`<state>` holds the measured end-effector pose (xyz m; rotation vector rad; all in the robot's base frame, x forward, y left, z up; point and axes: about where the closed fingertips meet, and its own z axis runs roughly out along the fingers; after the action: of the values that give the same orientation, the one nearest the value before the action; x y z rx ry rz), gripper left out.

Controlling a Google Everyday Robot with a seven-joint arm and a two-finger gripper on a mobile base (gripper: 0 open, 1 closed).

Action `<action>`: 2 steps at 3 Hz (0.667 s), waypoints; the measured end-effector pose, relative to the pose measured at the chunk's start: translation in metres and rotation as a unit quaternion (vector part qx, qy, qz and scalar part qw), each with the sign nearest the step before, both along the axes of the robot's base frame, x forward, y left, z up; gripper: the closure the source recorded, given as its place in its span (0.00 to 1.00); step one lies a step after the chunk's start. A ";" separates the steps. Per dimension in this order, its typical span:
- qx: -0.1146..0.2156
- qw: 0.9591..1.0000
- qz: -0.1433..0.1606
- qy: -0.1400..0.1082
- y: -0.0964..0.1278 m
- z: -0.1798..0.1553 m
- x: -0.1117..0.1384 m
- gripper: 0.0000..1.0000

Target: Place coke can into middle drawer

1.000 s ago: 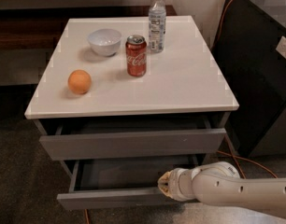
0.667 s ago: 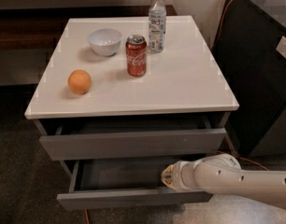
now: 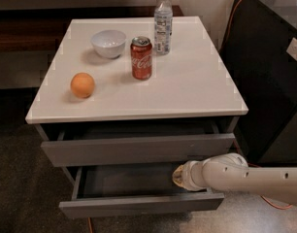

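Right now your end effector (image 3: pixel 179 176) reaches into the middle drawer (image 3: pixel 139 204), which stands pulled out, ready for the can (image 3: pixel 141 58). The gripper is closed. The can stands upright on the table (image 3: pixel 197 89), not yet grasped.

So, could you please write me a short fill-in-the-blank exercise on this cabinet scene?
1. The upright coke can is ____ with white script.
2. The middle drawer is pulled ____.
3. The gripper is down inside the middle drawer, towards its ____-hand end as pictured.
4. The orange lies to the ____ of the can as pictured.

Missing words: red; open; right; left.
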<state>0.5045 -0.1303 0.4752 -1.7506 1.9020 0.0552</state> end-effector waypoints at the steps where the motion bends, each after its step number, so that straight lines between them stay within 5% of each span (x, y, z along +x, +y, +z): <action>1: -0.001 1.000 -0.002 0.000 -0.002 -0.016 0.006 1.00; 2: -0.001 1.000 -0.004 0.004 0.000 -0.030 0.007 1.00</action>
<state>0.5110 -0.1306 0.4451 -1.7464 1.9150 0.0563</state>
